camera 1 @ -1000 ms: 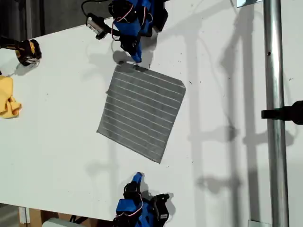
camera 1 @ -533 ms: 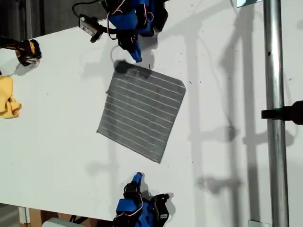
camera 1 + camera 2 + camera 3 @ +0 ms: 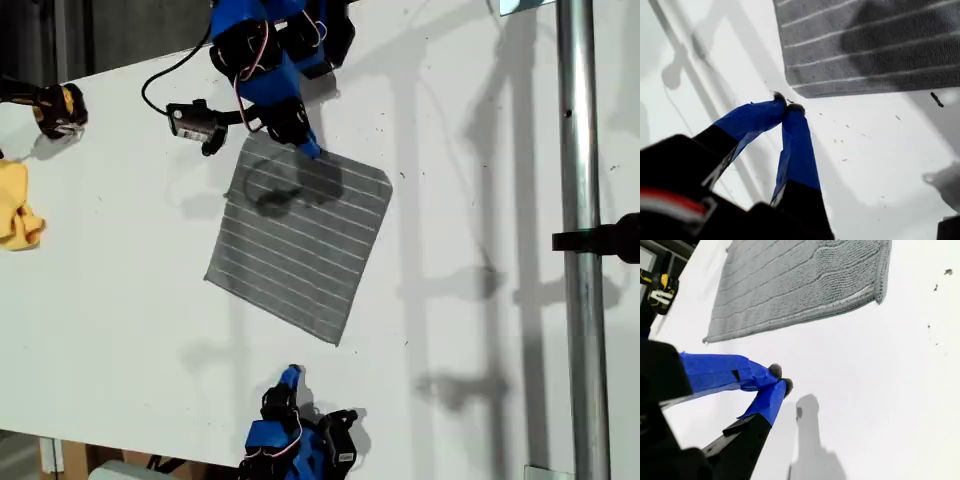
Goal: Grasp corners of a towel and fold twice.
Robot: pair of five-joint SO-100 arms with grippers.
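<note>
Lying flat on the white table (image 3: 120, 290), the towel (image 3: 300, 240) sits near the middle of the exterior view, turned at an angle so its corners point outward, one of them (image 3: 388, 180) toward that view's right. We see no brand, label or writing that we can read anywhere. We hold my first gripper (image 3: 788, 107) above the bare table just beside one towel edge; its blue-taped fingers (image 3: 797, 145) meet at the tips with nothing between them. In the exterior view this is the arm at the top, its tip (image 3: 310, 150) over the towel's upper edge and its shadow falling across the stripes. My second gripper (image 3: 779, 378) is the one at the bottom of the exterior view (image 3: 290, 376), well apart from the towel; its tips are pressed together too and hold nothing. In the second wrist view the towel (image 3: 800, 280) lies beyond those tips, with a bound edge and one corner (image 3: 882, 290) plain to see. At the exterior view's left lie a yellow cloth (image 3: 18, 215) and a yellow-and-black object (image 3: 58, 108).
</note>
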